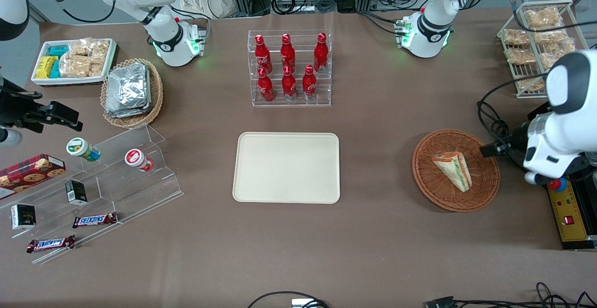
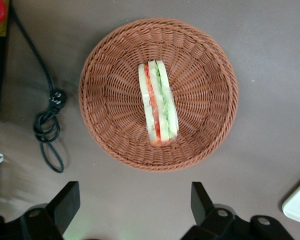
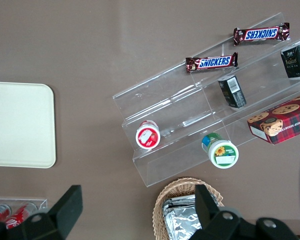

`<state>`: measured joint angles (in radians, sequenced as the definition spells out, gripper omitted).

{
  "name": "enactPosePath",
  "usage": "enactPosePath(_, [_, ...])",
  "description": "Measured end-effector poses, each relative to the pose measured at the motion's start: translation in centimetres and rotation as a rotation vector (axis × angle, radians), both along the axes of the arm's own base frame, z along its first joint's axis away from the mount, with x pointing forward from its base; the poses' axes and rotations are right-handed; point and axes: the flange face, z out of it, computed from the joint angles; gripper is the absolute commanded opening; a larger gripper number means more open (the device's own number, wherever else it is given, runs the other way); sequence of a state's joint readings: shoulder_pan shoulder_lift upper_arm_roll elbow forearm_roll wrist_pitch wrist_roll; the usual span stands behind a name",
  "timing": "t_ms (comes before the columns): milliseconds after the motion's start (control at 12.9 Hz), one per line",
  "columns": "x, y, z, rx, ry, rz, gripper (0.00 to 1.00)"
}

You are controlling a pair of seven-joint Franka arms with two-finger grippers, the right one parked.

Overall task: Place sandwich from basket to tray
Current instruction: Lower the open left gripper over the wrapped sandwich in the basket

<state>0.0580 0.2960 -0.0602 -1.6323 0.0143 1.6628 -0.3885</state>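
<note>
Sandwich (image 2: pixel 158 103) lies untouched in the basket (image 2: pixel 110 95), so I judge I must lower my spread-fingered gripper (image 2: pixel 132 202) onto it before the tray (image 1: pixel 287 167).

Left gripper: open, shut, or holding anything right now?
Left gripper: open, empty, hovering above the table beside the round reddish-brown wicker basket holding the triangular white-bread sandwich.

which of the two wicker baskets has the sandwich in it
The reddish-brown basket by the open gripper, toward the working arm's end; the sandwich lies in it. The lighter tan basket holds foil packs.
</note>
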Motion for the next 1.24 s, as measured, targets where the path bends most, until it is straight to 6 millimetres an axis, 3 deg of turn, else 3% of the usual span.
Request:
enactPosePath(310, [1.7,0.0,-6.4,0.004,0.032,0.051,0.98])
enactPosePath(929, [3.0,-0.3,-17.1,-0.063,0.074,0.111,0.99])
enactPosePath(1083, [2.9,-0.4,-19.3,-0.065,0.099,0.114,0.99])
enactPosePath(1238, [2.7,-0.4,-20.3,-0.066,0.113,0.116,0.99])
